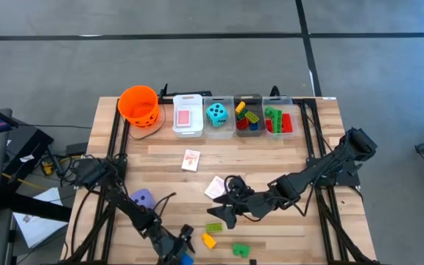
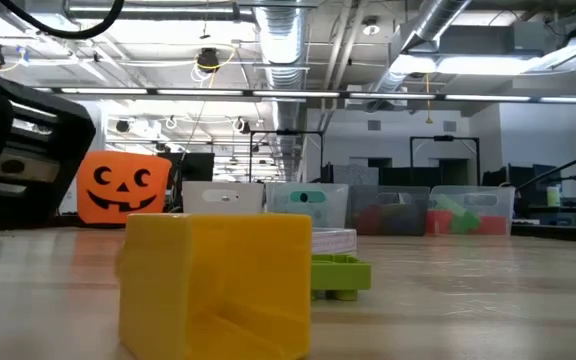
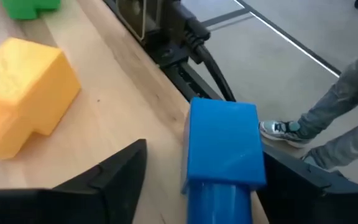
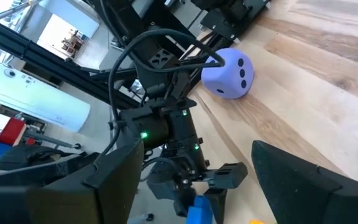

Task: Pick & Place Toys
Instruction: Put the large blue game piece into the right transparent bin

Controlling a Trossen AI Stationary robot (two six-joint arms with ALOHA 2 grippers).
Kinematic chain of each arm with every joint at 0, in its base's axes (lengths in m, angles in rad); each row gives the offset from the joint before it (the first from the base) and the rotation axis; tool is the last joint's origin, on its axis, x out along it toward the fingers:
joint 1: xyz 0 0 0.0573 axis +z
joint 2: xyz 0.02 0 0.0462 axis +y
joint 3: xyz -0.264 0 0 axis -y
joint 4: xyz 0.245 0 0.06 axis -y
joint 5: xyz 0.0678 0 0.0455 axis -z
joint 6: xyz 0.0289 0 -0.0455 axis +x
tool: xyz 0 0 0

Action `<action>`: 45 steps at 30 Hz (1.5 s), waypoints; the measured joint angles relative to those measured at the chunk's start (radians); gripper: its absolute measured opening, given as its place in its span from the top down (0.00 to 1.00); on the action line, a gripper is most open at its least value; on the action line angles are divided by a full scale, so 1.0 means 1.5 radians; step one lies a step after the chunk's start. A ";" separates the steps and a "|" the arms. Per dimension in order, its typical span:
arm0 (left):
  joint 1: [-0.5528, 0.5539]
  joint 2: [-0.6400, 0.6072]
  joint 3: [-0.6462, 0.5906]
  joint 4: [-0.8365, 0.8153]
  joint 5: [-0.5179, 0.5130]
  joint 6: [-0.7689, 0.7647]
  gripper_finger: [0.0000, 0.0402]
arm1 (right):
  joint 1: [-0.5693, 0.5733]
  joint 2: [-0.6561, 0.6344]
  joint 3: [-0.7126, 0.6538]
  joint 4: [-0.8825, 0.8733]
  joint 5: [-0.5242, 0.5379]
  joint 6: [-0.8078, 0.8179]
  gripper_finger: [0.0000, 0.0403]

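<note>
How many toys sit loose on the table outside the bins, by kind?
playing cards: 2
purple die: 1
green bricks: 2
yellow brick: 1
blue brick: 1
Total: 7

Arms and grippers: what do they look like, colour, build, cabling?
Both arms are dark, near-black, jointed links with loose black cables looping alongside. The left gripper has two blocky black fingers and small green lights glowing on the wrist housing behind it. The right gripper is equally black, with broad flat fingers. No visible markings.
</note>
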 joint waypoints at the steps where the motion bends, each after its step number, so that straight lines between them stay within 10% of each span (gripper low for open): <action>1: 0.000 -0.001 -0.001 -0.003 -0.001 -0.009 0.37 | 0.000 0.000 0.000 -0.001 0.000 -0.001 0.27; 10: 0.005 -0.020 -0.006 -0.022 0.001 -0.070 0.70 | 0.001 0.000 0.000 0.003 -0.003 -0.018 0.27; 24: 0.088 -0.394 -0.006 -0.266 -0.117 -0.115 0.70 | -0.017 0.000 0.000 0.141 -0.006 -0.121 0.27; 34: 0.189 -0.659 -0.006 -0.324 -0.197 -0.187 0.70 | -0.100 -0.017 0.002 0.224 -0.007 -0.449 0.27; 45: 0.333 -0.727 -0.006 -0.361 0.011 -0.275 0.70 | -0.232 -0.017 0.077 0.167 -0.119 -0.648 0.27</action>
